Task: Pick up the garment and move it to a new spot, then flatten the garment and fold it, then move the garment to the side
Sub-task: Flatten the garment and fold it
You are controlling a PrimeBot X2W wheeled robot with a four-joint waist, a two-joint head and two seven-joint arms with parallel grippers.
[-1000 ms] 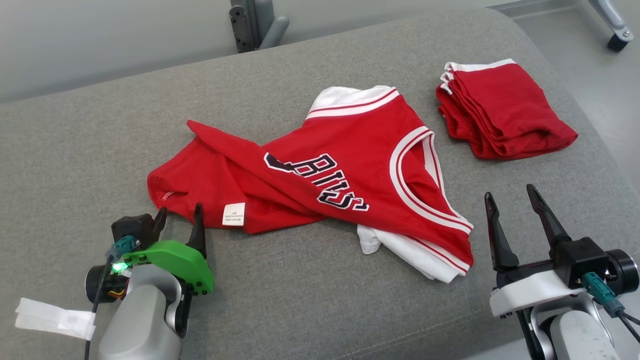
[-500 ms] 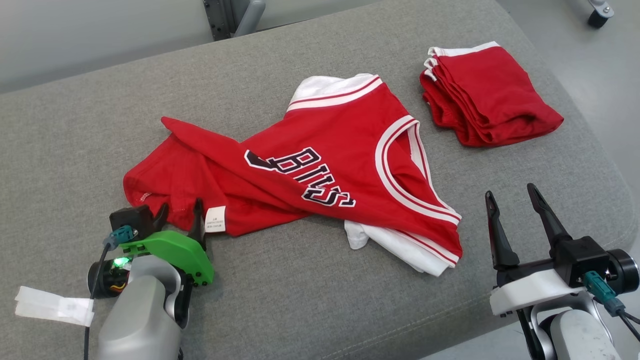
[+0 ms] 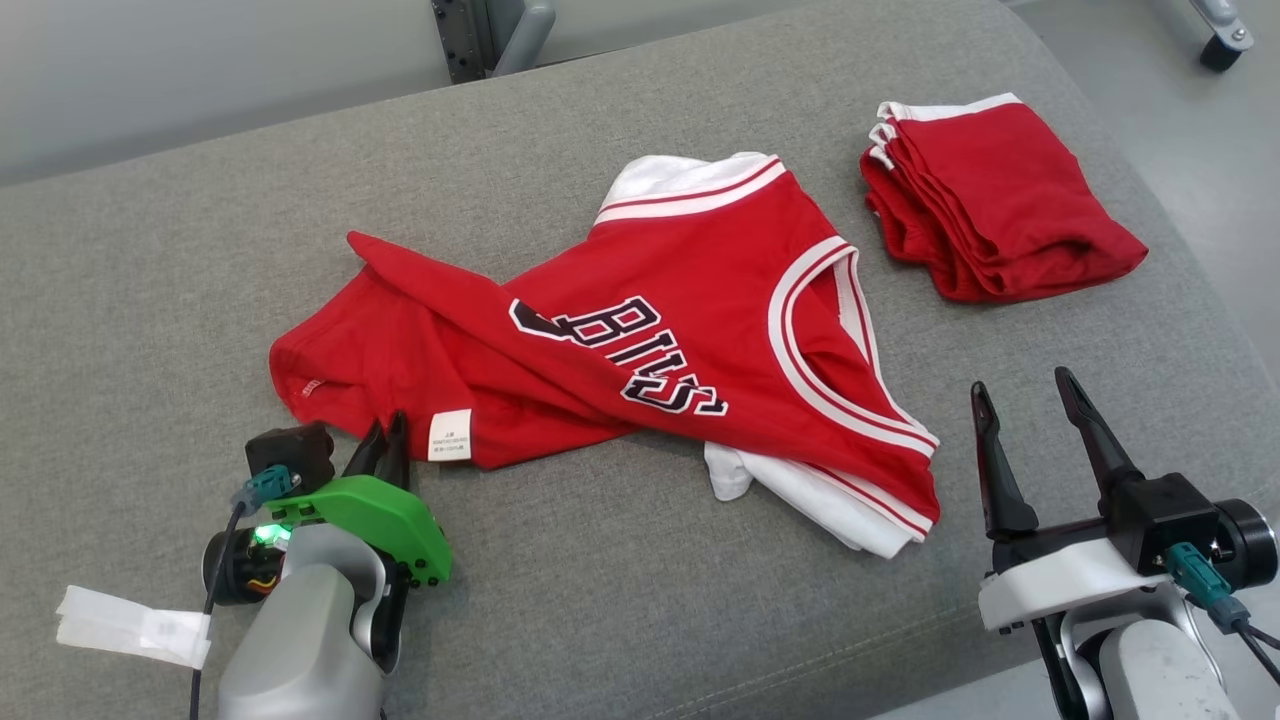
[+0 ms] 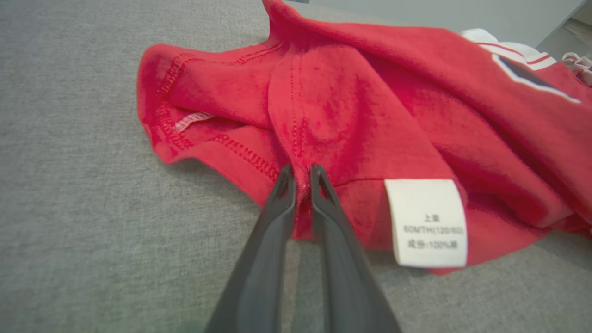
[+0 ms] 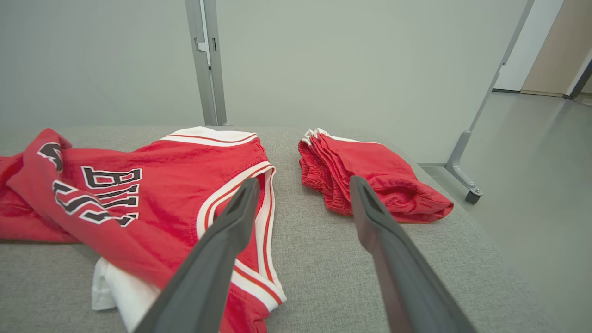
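Two garments: red jersey (image 3: 680,330) lay crumpled on the desk (image 3: 150,250); folded red garment (image 3: 1000,190) sat apart, rightward.
Left gripper (image 3: 388,425): pinched narrow on the jersey's near hem.
Right gripper (image 3: 1020,382): spread wide, holding nothing.

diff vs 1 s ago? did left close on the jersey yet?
Yes. The left gripper has closed on the hem of the jersey, beside the white label; earlier its fingers stood open at that edge. The right gripper stays open, clear of the cloth. The jersey and the folded red stack lie as before; the head camera shifted slightly.
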